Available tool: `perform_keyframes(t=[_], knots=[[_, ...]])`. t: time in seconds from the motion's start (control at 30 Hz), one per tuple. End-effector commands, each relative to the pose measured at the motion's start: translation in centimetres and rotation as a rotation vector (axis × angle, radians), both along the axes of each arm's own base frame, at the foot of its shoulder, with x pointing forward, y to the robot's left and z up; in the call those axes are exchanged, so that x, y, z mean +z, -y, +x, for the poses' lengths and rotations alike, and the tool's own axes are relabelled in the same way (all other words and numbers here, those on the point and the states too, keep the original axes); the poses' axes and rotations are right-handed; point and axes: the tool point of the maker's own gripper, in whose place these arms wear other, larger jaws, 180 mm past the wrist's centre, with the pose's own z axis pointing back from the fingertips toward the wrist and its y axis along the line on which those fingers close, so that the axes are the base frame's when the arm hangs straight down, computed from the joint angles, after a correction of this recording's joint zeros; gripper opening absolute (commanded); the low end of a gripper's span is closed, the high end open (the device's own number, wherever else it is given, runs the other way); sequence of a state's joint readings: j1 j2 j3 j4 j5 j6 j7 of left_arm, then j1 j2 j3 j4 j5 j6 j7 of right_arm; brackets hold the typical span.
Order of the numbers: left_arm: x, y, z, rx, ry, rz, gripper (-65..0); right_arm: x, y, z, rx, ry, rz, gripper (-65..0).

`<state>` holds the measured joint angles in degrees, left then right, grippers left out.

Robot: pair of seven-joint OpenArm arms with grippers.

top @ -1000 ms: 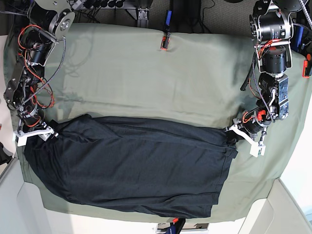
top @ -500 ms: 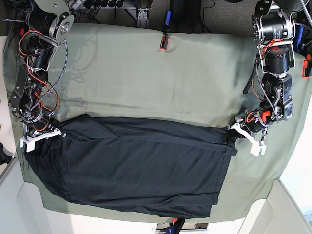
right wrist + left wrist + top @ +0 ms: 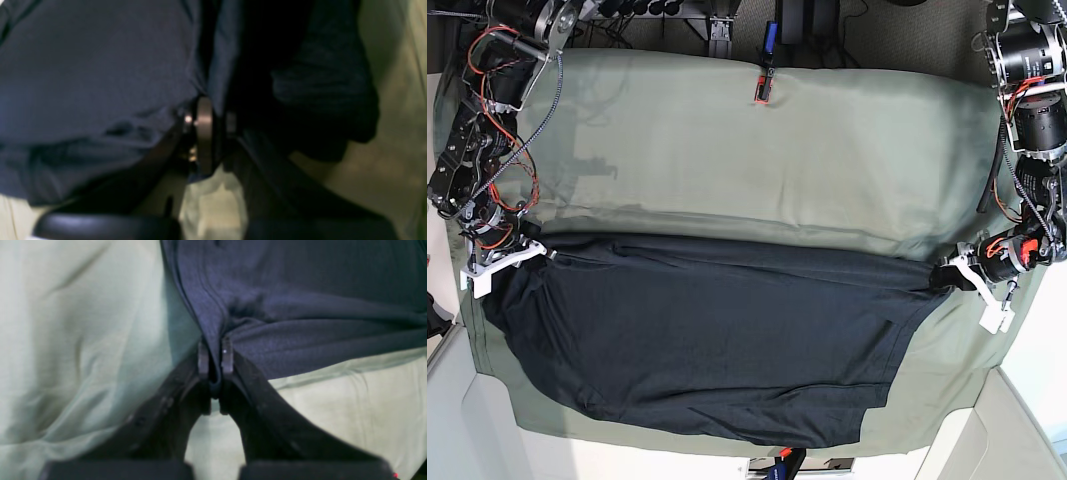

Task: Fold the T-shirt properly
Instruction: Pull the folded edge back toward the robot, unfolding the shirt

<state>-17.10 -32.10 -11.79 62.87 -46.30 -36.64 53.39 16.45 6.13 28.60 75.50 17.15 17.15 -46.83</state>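
Base view: T-shirt's upper edge is lifted off green table cloth (image 3: 757, 170), stretched between both pincers. Left gripper (image 3: 959, 276) is clamped on shirt's edge, fabric running away from its tips toward the other arm. Right gripper (image 3: 527, 255) is clamped on the opposite corner. Left wrist view: fingers (image 3: 226, 355) pinch a dark fold, cloth on either side.

The base view is looking straight down over the whole table cloth (image 3: 757, 160). Both wrist cameras are sitting very near, each looking along its own fingers — the left gripper (image 3: 213, 355), the right gripper (image 3: 213, 121) — sharing the T-shirt (image 3: 707, 345).
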Motion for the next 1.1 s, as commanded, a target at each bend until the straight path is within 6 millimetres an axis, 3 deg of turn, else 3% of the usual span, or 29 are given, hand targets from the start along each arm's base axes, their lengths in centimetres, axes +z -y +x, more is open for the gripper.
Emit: perform_keyframes(t=[0.0, 0.13, 0.33, 0.87, 1.07], knots=[[1.9, -1.0, 0.7, 0.002, 0.054, 0.016, -65.0, 1.9, 0.8, 0.8, -0.003, 0.053, -0.022, -65.0], [0.7, -1.8, -1.0, 0.001, 0.014, 0.041, -65.0, 2.2, 0.1, -1.1, 0.065, 0.04, -0.044, -65.0], [-0.5, -3.6, -4.4, -0.022, -0.044, 0.073, -65.0, 1.4, 0.8, -4.0, 0.072, -0.001, -0.085, -65.0], [-3.5, -5.9, -15.7, -0.098, -0.254, 0.141, -65.0, 0.6, 1.5, -13.6, 0.127, -0.094, -0.22, -65.0], [-3.0, -8.0, -18.7, -0.004, -0.271, 0.098, -65.0, 0.3, 1.7, -17.1, 0.147, -0.147, -0.254, -65.0]])
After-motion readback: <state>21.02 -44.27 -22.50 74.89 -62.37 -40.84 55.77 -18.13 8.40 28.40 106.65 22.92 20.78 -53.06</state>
